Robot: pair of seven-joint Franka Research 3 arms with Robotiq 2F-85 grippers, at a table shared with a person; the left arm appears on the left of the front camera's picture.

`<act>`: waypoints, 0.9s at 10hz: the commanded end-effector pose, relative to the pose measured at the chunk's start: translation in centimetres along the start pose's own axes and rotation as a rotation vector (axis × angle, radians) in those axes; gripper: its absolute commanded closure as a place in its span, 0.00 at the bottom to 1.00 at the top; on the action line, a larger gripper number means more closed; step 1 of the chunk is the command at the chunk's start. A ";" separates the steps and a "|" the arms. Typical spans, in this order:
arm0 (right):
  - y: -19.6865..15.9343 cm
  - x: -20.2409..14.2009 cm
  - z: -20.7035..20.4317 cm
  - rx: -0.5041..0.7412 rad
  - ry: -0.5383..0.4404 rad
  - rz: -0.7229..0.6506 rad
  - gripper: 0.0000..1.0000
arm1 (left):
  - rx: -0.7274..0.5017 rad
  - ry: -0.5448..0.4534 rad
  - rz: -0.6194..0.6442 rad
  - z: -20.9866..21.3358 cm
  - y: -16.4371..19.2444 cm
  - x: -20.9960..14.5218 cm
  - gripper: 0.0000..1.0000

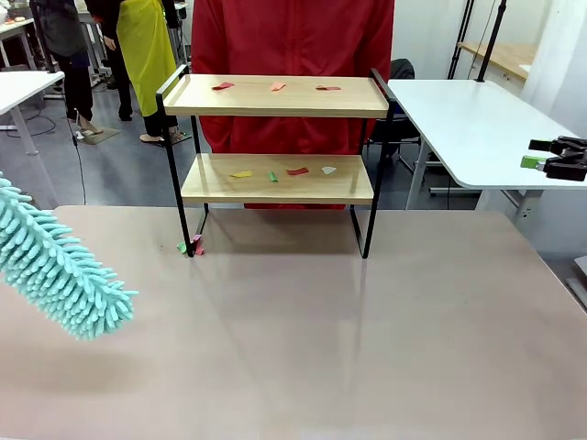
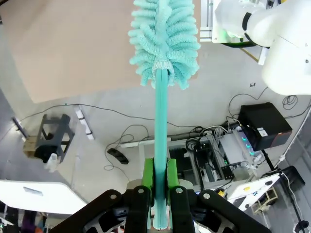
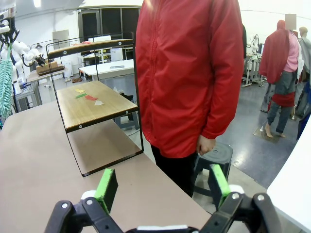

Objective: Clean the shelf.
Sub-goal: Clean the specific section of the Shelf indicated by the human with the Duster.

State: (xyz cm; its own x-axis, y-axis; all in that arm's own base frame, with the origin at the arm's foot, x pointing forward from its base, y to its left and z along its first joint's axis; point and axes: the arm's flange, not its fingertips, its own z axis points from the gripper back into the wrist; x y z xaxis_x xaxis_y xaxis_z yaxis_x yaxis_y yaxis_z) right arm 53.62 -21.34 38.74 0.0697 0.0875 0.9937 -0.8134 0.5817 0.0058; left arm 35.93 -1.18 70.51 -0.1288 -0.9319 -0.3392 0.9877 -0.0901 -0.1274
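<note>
The shelf (image 1: 275, 183) stands at the far middle of the brown table (image 1: 348, 339). Its top board (image 1: 275, 96) carries three small coloured paper scraps, and the lower board (image 3: 95, 104) holds several more. Two scraps (image 1: 191, 245) lie on the table by the shelf's front left leg. A teal fluffy duster (image 1: 60, 270) hangs over the table's left side, well short of the shelf. My left gripper (image 2: 160, 172) is shut on the duster's handle (image 2: 161, 121), with the duster head (image 2: 165, 39) far ahead. My right gripper (image 3: 163, 187) is open and empty; it sits at the right edge (image 1: 537, 153).
A person in a red jacket (image 1: 293, 55) stands close behind the shelf, beside a dark stool (image 3: 214, 158). A white table (image 1: 468, 128) adjoins at the right. Clothed mannequins stand farther back on the left. The table in front of the shelf is bare.
</note>
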 end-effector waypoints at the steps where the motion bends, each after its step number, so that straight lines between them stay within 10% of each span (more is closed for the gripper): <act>1: 0.1 0.8 -0.3 -0.015 0.010 -0.012 0.00 | 0.010 -0.014 0.017 0.1 -0.4 -0.3 0.87; 9: 0.1 0.8 -0.3 -0.015 0.010 -0.012 0.00 | 0.010 -0.014 0.017 0.1 -0.4 -0.3 0.87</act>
State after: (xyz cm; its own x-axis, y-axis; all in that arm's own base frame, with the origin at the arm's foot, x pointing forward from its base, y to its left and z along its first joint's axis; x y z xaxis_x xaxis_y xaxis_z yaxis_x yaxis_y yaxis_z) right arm 53.62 -21.34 38.74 0.0697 0.0875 0.9937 -0.8134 0.5817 0.0058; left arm 35.88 -0.89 70.58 -0.1207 -0.9332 -0.3385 0.9887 -0.0824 -0.1253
